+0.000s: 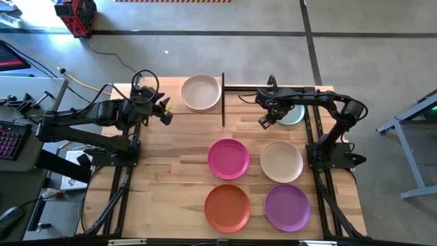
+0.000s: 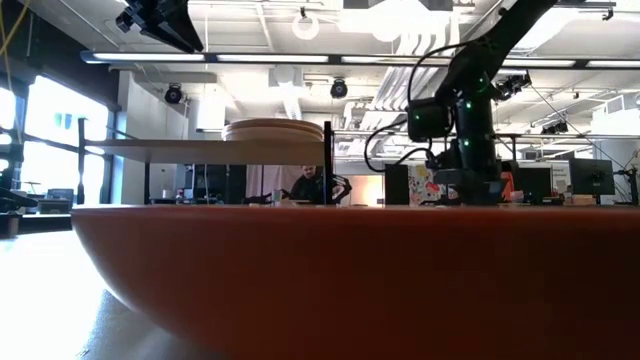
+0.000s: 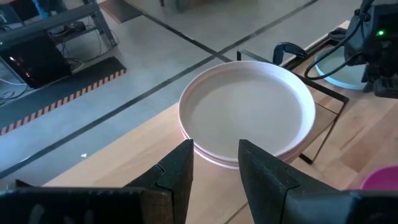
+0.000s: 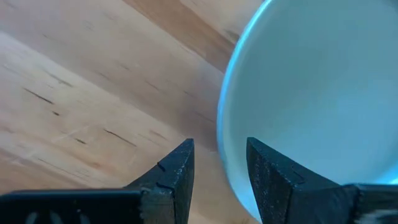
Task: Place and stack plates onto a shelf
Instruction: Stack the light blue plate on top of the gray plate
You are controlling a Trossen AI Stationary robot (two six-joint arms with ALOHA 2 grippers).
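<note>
Bright overhead light, backlit low view

Place: a robotics lab or workshop inside a large open industrial hall.
Floor: bare grey concrete point(image 1: 205, 58) crossed by dark tape lines, with a strip of orange-and-black hazard striping point(image 3: 62, 93).
Ceiling: exposed ducts, pipes and long strip lights point(image 2: 300, 60) overhead.
Desk: a slatted light-wood desk point(image 1: 177, 184) on a black metal frame, with two dark robot arms mounted at its sides.
Surroundings: a keyboard point(image 1: 10, 140), loose cables and electronics beside the desk; monitors point(image 2: 590, 178) and a seated person point(image 2: 312, 185) in the background.
</note>
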